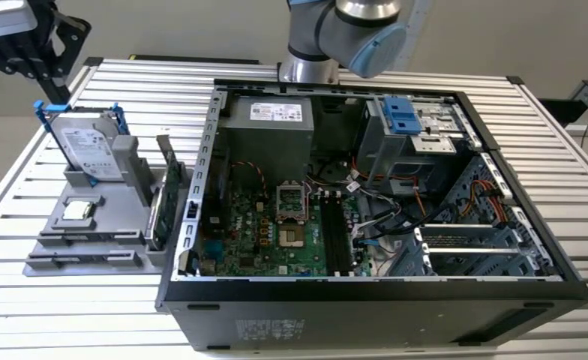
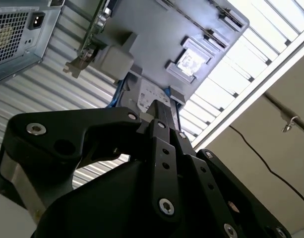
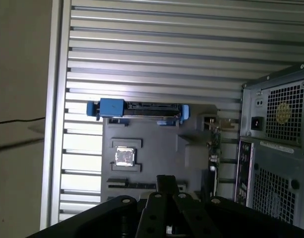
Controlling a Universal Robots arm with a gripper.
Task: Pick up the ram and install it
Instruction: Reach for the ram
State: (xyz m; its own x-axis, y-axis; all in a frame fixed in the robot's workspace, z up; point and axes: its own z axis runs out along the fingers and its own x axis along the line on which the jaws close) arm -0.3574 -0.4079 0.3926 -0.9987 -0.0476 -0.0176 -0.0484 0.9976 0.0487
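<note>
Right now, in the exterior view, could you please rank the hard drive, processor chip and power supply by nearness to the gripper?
1. Hard drive, just under the gripper.
2. Processor chip, flat on the grey tray.
3. Power supply, inside the case.

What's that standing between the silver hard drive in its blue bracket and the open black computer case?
A green expansion card, on edge in the grey holder, in the exterior view.

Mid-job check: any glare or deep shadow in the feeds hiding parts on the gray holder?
Second wrist view: the table slats beyond the gray holder are washed out white, and the processor chip glints. First wrist view: slats beside the holder glare too; the hard drive is readable. Exterior view: even light, mild shade inside the computer case.
</note>
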